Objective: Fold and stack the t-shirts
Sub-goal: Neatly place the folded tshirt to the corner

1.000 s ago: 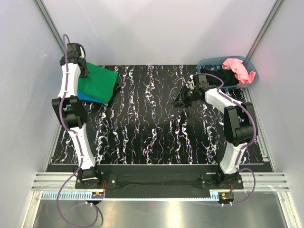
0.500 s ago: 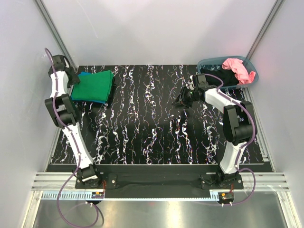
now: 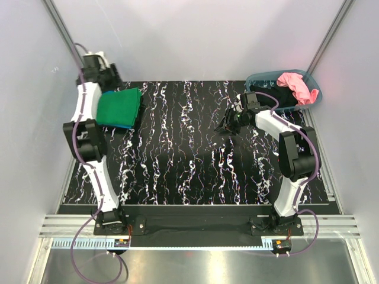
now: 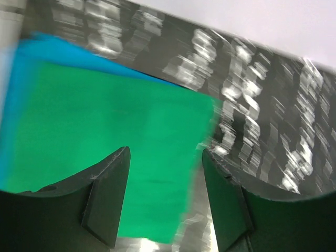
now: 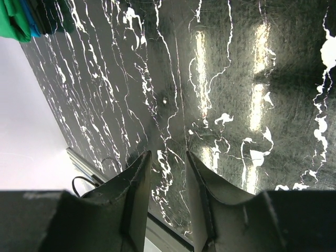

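- The left pincer [image 4: 165, 156] hangs over the far left corner of the black, white-veined marbled surface [image 3: 189, 160]. Its two dark fingers are spread wide with nothing between them, so it is released.
- Directly below it lies a bright green cloth t-shirt [image 3: 118, 107], folded into a flat rectangle at the far left of the surface.
- A teal blue cloth t-shirt [image 4: 37, 55] lies under the green one. In the left wrist view its edge shows along the green shirt's far side, so the two form a stack.
- The right pincer [image 3: 228, 124] sits low over the surface, right of centre and near the basket. In its wrist view the fingers stand a narrow gap apart with only bare surface showing between them; it is released and grasps nothing. The tips do not touch the surface.
- A grey-blue oval plastic basket [image 3: 315, 97] stands at the far right corner.
- A crumpled pink cloth t-shirt [image 3: 296, 86] lies on top inside the basket, and a black cloth t-shirt [image 3: 277, 97] is bunched beside and beneath it.
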Controlling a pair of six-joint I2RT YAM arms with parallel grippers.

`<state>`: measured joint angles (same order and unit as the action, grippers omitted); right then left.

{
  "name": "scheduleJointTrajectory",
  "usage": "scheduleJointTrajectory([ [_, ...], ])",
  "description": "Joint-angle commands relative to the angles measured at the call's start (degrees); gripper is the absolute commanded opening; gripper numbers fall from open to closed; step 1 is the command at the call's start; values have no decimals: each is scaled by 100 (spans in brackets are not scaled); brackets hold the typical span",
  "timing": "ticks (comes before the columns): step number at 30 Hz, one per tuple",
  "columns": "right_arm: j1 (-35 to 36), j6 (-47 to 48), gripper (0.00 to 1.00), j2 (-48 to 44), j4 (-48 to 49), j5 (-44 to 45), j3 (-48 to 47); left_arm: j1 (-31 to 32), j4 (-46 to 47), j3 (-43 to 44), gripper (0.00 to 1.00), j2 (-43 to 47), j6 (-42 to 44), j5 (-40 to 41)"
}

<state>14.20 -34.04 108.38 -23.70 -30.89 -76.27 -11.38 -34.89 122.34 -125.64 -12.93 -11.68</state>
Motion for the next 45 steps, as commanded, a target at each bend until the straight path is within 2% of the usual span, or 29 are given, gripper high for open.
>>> scheduleJointTrajectory([
  [1,-13,108,39,-344,6,22,-72,513,560,-315,62,-109,2,-537],
  [4,-13,100,38,-309,-2,-22,-107,584,1088,-536,60,-328,-428,-1002],
  [13,-13,266,34,-133,-336,-13,-520,637,1432,289,60,-1348,-974,-844],
  [21,-13,293,33,113,-477,-22,-854,681,1802,229,58,-1621,-1203,-1380],
  [24,-13,319,33,227,-565,-39,-1038,681,1820,45,58,-1332,-1159,-1521],
  [31,-13,319,33,281,-776,-92,-1346,830,1531,-474,58,-40,-1107,-1688],
  [34,-13,267,32,123,-907,-145,-1338,1093,1083,-860,57,539,-993,-1828],
  [35,-13,249,28,-8,-978,-145,-1294,1346,899,-974,56,854,-905,-1820],
  [37,-22,170,22,-202,-1048,-119,-1206,1655,397,-1578,54,1321,-668,-1663],
  [38,-13,109,21,-447,-1127,-101,-1128,1952,396,-1947,54,1576,-667,-1688],
  [39,-13,100,20,-588,-1180,-66,-1075,2094,570,-2299,54,2205,-815,-1714],
  [40,-13,108,21,-903,-1215,-14,-970,2365,702,-2973,54,2507,-930,-1819],
  [41,-13,126,23,-1045,-1285,13,-934,2533,756,-3180,54,2823,-983,-1811],
  [42,-5,143,32,-1195,-1355,39,-890,2718,599,-3330,54,3313,-1010,-1689],
  [43,-13,152,37,-1327,-1443,-21,-872,3137,485,-3505,54,3553,-975,-1436],
  [45,-5,161,49,-1713,-1593,-144,-794,3518,3,-3603,56,3949,-1088,-1118],
])
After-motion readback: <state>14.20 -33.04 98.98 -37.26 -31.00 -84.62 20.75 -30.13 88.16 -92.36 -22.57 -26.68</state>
